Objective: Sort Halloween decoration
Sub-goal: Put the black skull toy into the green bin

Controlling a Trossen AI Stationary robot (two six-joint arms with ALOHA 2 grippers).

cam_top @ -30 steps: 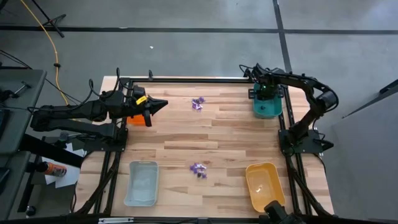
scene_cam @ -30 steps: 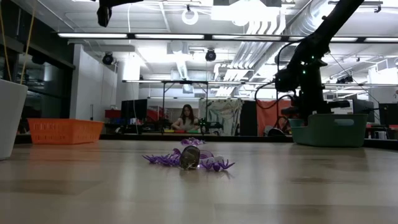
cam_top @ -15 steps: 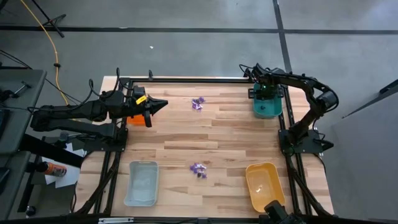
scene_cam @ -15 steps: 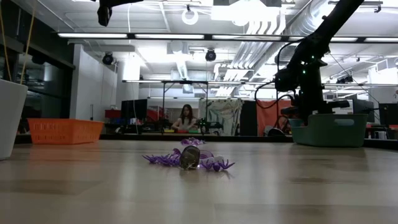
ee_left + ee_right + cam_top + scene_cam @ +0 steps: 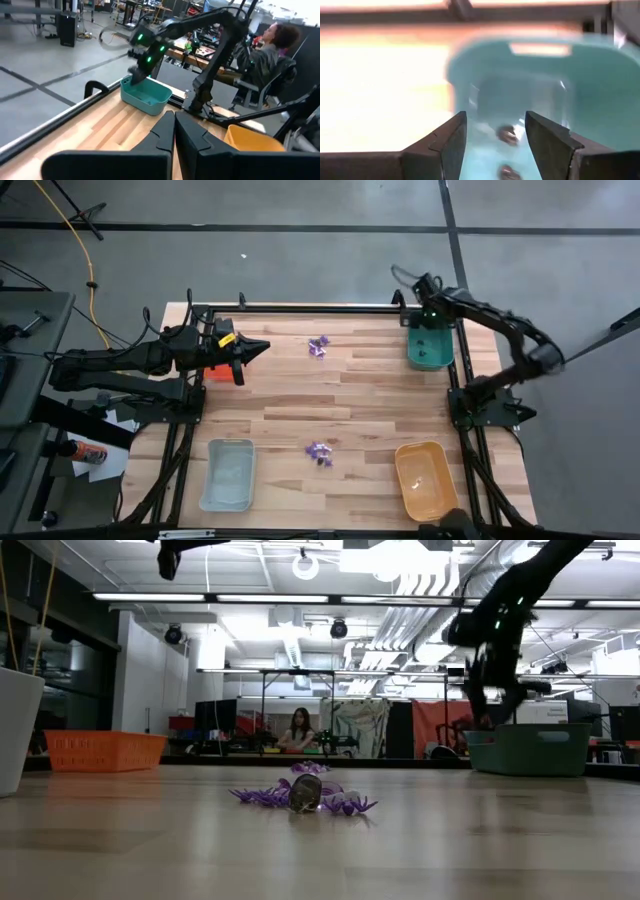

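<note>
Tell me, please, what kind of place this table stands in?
Most likely a robotics lab or workshop. Behind the wooden table the low view shows exposed ceiling ducts, long strip lights and cluttered workbenches, with a person seated there. The floor around the table is bare grey concrete.

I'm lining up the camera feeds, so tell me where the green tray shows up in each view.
High view: green tray at the table's far right corner, under the right gripper.
Low view: at the right, behind the table surface.
Left wrist view: left of centre, by the table's edge rail.
Right wrist view: across the centre and right, small dark pieces inside.
Shared landmark: the right arm above it.
</note>
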